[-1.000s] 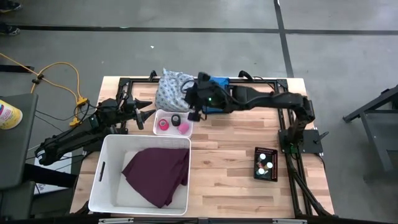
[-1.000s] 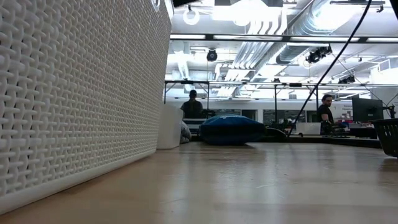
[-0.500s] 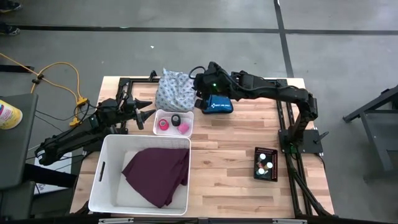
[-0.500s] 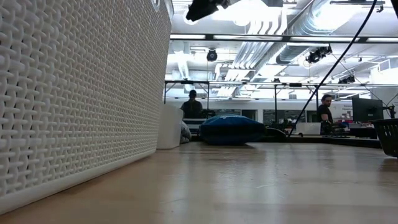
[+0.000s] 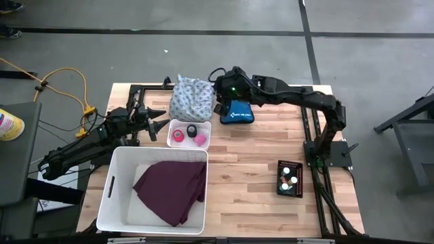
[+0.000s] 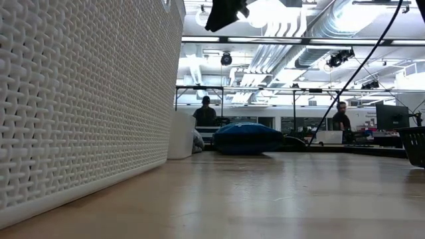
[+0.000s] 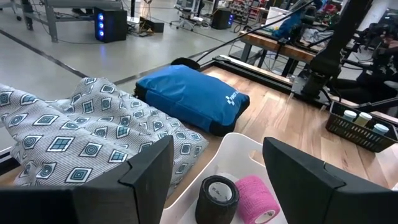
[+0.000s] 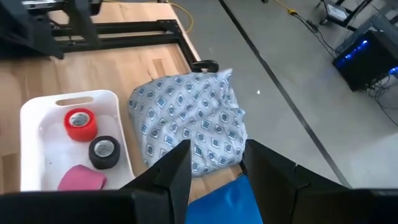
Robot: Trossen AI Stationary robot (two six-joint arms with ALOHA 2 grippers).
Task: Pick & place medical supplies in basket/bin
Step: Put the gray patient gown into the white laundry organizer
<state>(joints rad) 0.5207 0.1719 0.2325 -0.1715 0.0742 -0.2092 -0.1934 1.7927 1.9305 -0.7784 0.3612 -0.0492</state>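
Observation:
The grey-white patterned cloth (image 5: 191, 99) lies bunched at the table's far edge, beside a blue pouch (image 5: 237, 112). My right gripper (image 5: 215, 102) hovers above the gap between them, open and with nothing in it; its wrist view shows the gripper (image 8: 214, 171) over the cloth (image 8: 186, 124). A small white tray (image 5: 169, 139) holds a red roll (image 5: 178, 135), a black roll (image 5: 192, 131) and a pink roll (image 5: 201, 140). The purple cloth (image 5: 173, 190) lies in the white basket (image 5: 108, 196). My left gripper (image 5: 161, 120) waits open at the tray's left, nothing in it.
A black rack of white-capped vials (image 5: 289, 178) stands near the right arm's base. The basket's woven wall (image 6: 86, 99) fills the low view's left. Bare wood lies between basket and rack. People stand in the room beyond the table.
My right gripper has gone from over the small tray's far edge toward the table's far edge, coming to stand between the patterned cloth and the blue pouch, and it has rolled and tipped a little on the way. The cloths, rolls and pouch have kept their places.

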